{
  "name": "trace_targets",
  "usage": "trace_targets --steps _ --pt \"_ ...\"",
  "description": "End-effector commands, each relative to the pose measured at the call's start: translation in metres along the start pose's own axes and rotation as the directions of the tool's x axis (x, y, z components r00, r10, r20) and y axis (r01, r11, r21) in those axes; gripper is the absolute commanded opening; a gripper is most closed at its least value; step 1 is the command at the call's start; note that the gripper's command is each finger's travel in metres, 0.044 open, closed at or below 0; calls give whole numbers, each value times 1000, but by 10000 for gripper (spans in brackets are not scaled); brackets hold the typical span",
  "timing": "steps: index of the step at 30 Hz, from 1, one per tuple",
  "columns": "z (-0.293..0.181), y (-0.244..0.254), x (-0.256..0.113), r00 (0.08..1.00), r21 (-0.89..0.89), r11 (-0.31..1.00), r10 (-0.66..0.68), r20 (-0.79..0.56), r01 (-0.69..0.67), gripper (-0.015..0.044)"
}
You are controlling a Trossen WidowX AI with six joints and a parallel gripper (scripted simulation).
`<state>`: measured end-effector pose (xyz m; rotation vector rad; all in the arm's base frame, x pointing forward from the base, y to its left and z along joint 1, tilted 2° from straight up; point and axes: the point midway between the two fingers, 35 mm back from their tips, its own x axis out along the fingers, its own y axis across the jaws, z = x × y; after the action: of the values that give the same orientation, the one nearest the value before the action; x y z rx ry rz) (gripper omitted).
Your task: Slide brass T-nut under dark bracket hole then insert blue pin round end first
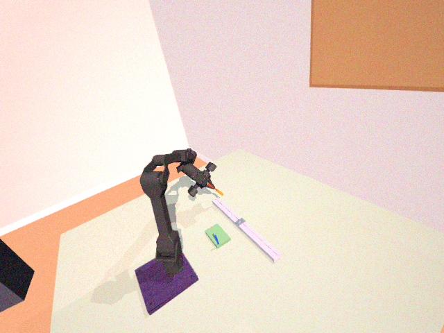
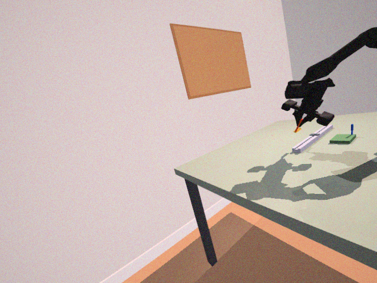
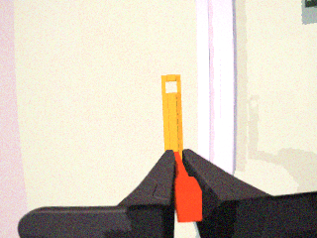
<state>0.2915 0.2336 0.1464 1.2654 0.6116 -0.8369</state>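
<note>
My gripper [image 1: 212, 186] [image 2: 299, 124] [image 3: 177, 157] is shut on the red-orange handle [image 3: 188, 200] of the T-nut. The brass-yellow nut [image 1: 219, 192] [image 2: 297, 130] [image 3: 172, 119] sticks out beyond the fingertips, in the air near one end of the rail. The pale aluminum rail [image 1: 259, 242] [image 2: 304, 144] [image 3: 224, 89] lies on the table; in the wrist view it runs just right of the nut. The dark bracket [image 1: 240, 221] [image 2: 314, 134] sits across the rail. The blue pin [image 1: 216, 239] [image 2: 351, 129] stands in the green tray [image 1: 224, 238] [image 2: 339, 140].
The green tray stands beside the rail, between it and the arm's purple base plate [image 1: 164, 286]. A wall rises behind the table's far edge. The arm's shadow falls across the table top [image 2: 219, 164].
</note>
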Motion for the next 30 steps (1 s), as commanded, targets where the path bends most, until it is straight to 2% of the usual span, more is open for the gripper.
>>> trace_targets --steps 1,30 --pt "2 -2 0 1000 10 1000 16 4 -16 -150" --pt "5 -10 -2 995 46 994 104 1 -104 -150"
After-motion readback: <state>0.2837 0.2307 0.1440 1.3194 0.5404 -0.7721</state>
